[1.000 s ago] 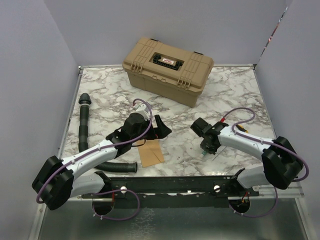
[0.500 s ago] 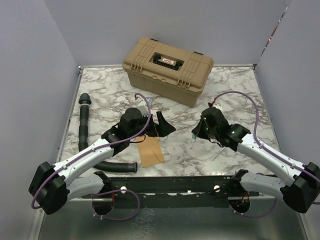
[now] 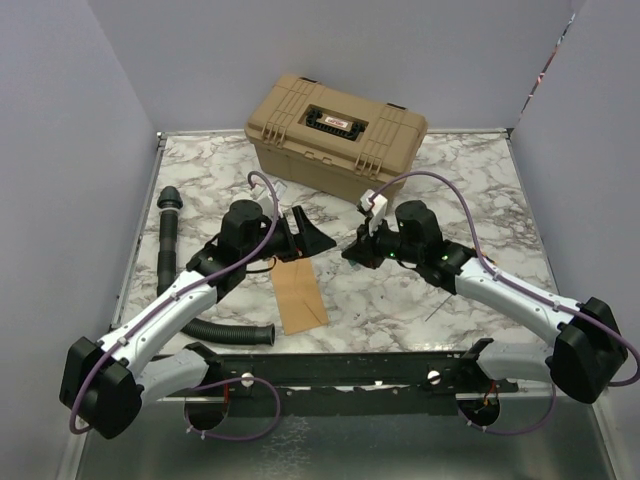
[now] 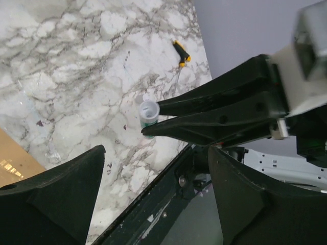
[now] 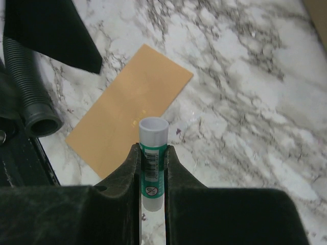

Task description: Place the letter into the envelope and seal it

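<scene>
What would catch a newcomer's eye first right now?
The right gripper, shut on a green-and-white glue stick, hangs over the marble table's middle. Left of it the kraft-brown envelope lies flat near the front edge. A big tan case sits at the back.

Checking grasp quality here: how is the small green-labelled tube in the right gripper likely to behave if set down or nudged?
The glue stick looks round and smooth, so it would probably roll if laid on the marble table. Stood on end it seems narrow, likely tippy. Pinched at its sides by the right gripper, it might twist or slip.
</scene>
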### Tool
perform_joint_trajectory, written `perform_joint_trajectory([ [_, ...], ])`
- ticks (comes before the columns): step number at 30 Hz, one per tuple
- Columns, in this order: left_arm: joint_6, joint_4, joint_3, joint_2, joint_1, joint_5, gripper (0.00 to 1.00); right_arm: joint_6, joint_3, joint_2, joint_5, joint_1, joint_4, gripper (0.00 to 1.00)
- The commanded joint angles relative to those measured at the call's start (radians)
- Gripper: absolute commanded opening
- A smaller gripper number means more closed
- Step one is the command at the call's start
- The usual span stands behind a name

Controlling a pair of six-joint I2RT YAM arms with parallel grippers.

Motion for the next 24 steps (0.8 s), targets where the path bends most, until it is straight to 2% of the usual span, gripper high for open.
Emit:
perform_joint_trajectory([
  [1,-0.048,-0.030,-0.044,0.058,0.006,0.116,0.79,-0.184,-0.014,-0.012,-0.133,0.006,0.166,0.00],
  [5,-0.060,0.011,-0.053,0.080,0.009,0.176,0.84,-0.237,0.012,0.032,-0.164,0.009,0.121,0.00],
  [10,-0.058,0.014,-0.073,0.071,0.036,0.166,0.90,-0.271,0.030,0.064,-0.191,0.011,0.093,0.00],
  [14,-0.064,0.015,-0.106,0.078,0.057,0.145,0.82,-0.279,0.046,0.082,-0.244,0.014,0.077,0.00],
  [17,-0.066,0.025,-0.119,0.091,0.060,0.144,0.71,-0.289,0.053,0.093,-0.287,0.019,0.066,0.00],
  [19,-0.075,0.041,-0.127,0.102,0.062,0.149,0.70,-0.301,0.065,0.111,-0.305,0.027,0.036,0.00],
  [21,-0.094,0.082,-0.137,0.110,0.065,0.174,0.72,-0.315,0.079,0.131,-0.303,0.037,0.004,0.00],
  [24,-0.114,0.126,-0.149,0.117,0.070,0.198,0.82,-0.321,0.086,0.150,-0.301,0.042,-0.006,0.00],
])
